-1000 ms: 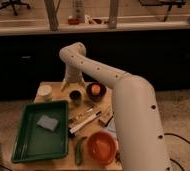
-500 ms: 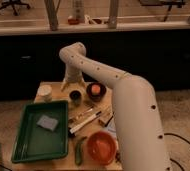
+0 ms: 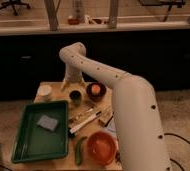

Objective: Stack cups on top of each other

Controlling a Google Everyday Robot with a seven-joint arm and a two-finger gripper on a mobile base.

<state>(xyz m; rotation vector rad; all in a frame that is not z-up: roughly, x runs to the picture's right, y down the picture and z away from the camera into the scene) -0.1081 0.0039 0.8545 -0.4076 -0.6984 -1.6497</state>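
A wooden table (image 3: 56,88) is seen against a dark cabinet front, and all items are carried on it.

The white arm (image 3: 133,110) is seen rising from the lower right, bent at an elbow above the table's far edge, and turned downward from there. The gripper (image 3: 72,87) is found at the far side of the table, pointing down, just behind and above the dark cup (image 3: 75,96). Contact between the two cannot be confirmed. The gripper is wide open, and nothing is seen to be held in it.

The dark cup is found upright on the table, between the pale cup (image 3: 44,92) and the dark bowl (image 3: 96,91). The pale cup is placed upright near the far left corner, apart from the dark cup. The cups are not stacked; each stands on the table on its own.

An orange fruit (image 3: 95,89) is contained in the dark bowl, which is set just right of the dark cup.

A green tray (image 3: 23,145) is laid along the left side of the table, with a grey-blue pad (image 3: 48,122) lying flat inside it.

Two pens (image 3: 85,123) are noted lying slantwise near the table's middle, just right of the tray.

An orange bowl (image 3: 102,148) is placed at the near edge, with a green vegetable (image 3: 80,150) lying just beside it on its left.
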